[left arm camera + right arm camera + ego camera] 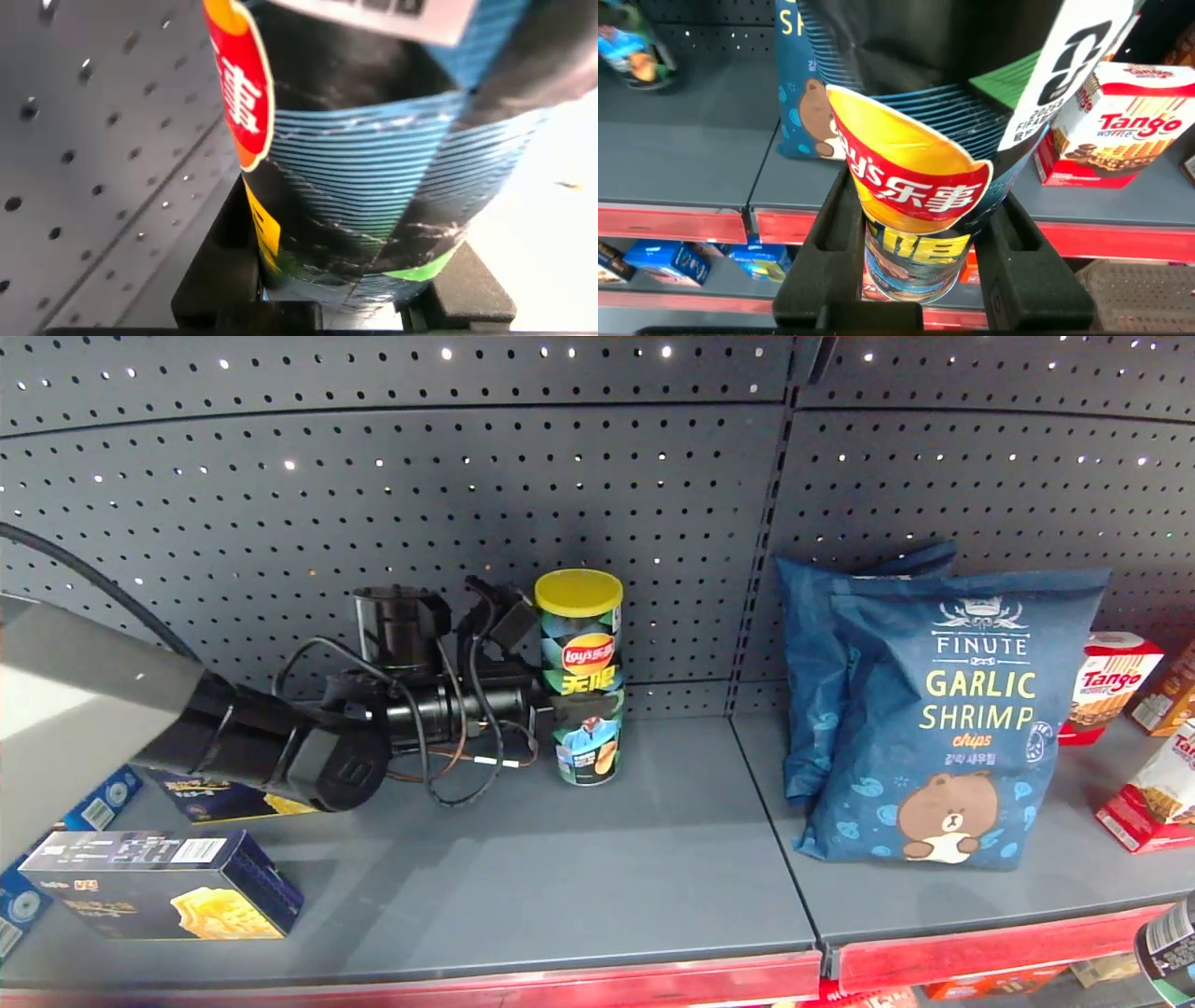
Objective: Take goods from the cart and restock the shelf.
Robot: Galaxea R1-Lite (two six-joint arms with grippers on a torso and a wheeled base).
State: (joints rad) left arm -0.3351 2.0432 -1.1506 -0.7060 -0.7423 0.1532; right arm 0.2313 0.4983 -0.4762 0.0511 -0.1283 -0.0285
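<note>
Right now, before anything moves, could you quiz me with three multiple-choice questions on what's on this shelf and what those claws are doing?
1. Where is the yellow-lidded can?
A) on the shelf, left of the blue bags
B) on top of the bags
C) on a box

2. How many cans are held by grippers?
A) none
B) one
C) two

3. How is the yellow-lidded can posed?
A) lying on its side
B) upright
C) upside down

Answers:
1 A: it is on the grey shelf board, with the bags off to its right.
2 C: the left gripper is shut on the yellow-lidded can, and the right gripper is shut on a second can.
3 B: its lid is on top and its sides run vertical.
</note>
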